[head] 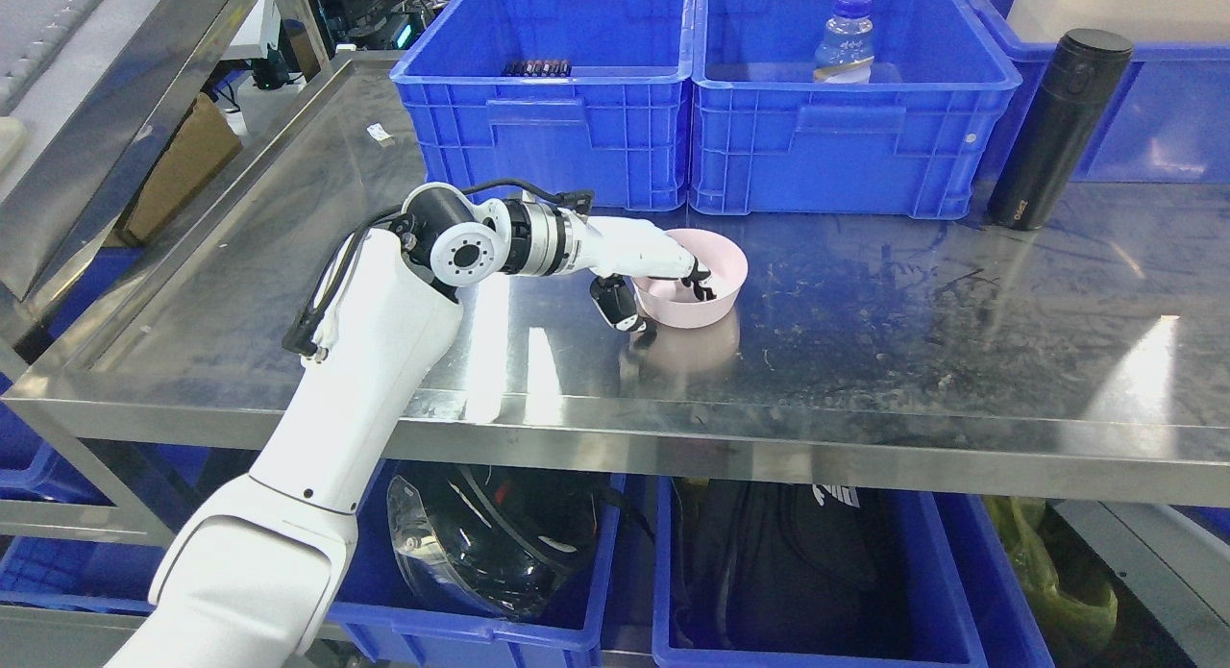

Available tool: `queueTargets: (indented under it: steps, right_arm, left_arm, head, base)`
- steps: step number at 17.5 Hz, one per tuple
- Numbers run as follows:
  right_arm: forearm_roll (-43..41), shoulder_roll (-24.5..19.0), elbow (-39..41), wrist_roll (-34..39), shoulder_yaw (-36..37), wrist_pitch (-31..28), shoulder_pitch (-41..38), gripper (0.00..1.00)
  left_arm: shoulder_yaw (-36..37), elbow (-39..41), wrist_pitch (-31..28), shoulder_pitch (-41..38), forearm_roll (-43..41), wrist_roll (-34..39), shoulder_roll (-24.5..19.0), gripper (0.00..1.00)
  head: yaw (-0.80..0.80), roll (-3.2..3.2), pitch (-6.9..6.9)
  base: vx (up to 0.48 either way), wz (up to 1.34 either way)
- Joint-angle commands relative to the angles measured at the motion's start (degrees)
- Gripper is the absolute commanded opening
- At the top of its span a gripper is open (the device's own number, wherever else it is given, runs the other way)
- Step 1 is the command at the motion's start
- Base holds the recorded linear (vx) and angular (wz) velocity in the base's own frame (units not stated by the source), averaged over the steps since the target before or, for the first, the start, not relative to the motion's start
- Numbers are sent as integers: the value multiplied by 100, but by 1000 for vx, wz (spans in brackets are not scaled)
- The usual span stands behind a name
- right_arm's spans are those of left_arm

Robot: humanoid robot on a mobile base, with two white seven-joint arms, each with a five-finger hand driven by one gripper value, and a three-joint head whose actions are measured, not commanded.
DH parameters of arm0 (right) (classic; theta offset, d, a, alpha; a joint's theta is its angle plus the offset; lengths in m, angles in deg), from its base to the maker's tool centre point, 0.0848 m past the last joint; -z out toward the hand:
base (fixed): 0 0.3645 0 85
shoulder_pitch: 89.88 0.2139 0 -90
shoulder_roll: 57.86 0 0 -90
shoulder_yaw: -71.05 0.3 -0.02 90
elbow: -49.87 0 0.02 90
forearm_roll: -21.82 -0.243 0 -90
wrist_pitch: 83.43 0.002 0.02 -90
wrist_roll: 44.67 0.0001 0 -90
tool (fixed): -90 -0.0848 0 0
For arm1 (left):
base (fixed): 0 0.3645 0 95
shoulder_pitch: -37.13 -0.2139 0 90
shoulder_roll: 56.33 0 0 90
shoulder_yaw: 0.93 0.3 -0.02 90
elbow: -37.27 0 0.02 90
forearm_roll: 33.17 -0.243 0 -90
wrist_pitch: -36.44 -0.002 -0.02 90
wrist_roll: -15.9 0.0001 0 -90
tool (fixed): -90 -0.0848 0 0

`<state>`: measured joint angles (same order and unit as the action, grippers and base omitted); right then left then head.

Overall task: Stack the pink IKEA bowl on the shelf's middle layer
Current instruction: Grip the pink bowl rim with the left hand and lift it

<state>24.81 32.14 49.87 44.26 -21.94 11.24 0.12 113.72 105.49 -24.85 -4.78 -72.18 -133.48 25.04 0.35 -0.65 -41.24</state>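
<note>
A steel shelf point(865, 360) carries two blue crates point(706, 120) at its back; in front of them, the robot's left hand point(653, 274) straddles the near rim of a pink bowl point(706, 279), fingers inside, thumb outside.

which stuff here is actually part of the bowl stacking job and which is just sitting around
Part of the job:
- round pink plastic bowl on the steel shelf
- left hand, straddling the bowl's rim

Just lying about:
- two blue plastic crates at the back
- clear bottle with blue cap in the right crate
- tall black flask
- black helmet in a bin below
</note>
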Motion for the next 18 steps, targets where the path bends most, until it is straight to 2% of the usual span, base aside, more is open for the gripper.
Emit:
queueTargets:
  steps: [1, 4, 7, 10, 14, 18]
  right_arm:
    - [0, 100, 100, 1, 0, -1, -26, 100]
    - [0, 100, 100, 1, 0, -1, -18, 100]
    - [0, 100, 100, 1, 0, -1, -26, 100]
    - [0, 100, 100, 1, 0, -1, -26, 100]
    - [0, 100, 100, 1, 0, -1, -17, 100]
    - [0, 100, 100, 1, 0, -1, -18, 100]
  left_arm:
    - [-83, -493, 319, -2, -36, -205, 186, 37]
    - [-889, -738, 1090, -37, 16, -521, 484, 1]
    - [-1664, -626, 1576, -55, 51, -566, 678, 0]
    - [-2464, 181, 1629, -151, 698, -583, 678, 0]
    - [-2659, 1157, 1629, -300, 1141, -566, 731, 0]
    - [-2659, 1791, 1629, -888, 1211, -548, 763, 0]
  head:
    - [0, 0, 0]
    - [0, 0, 0]
    - [0, 0, 0]
    - [0, 0, 0]
    - [0, 0, 0]
    - [0, 0, 0]
  base:
    - [0, 0]
    - [0, 0]
    - [0, 0]
    - [3, 9]
    - [0, 0]
    - [0, 0]
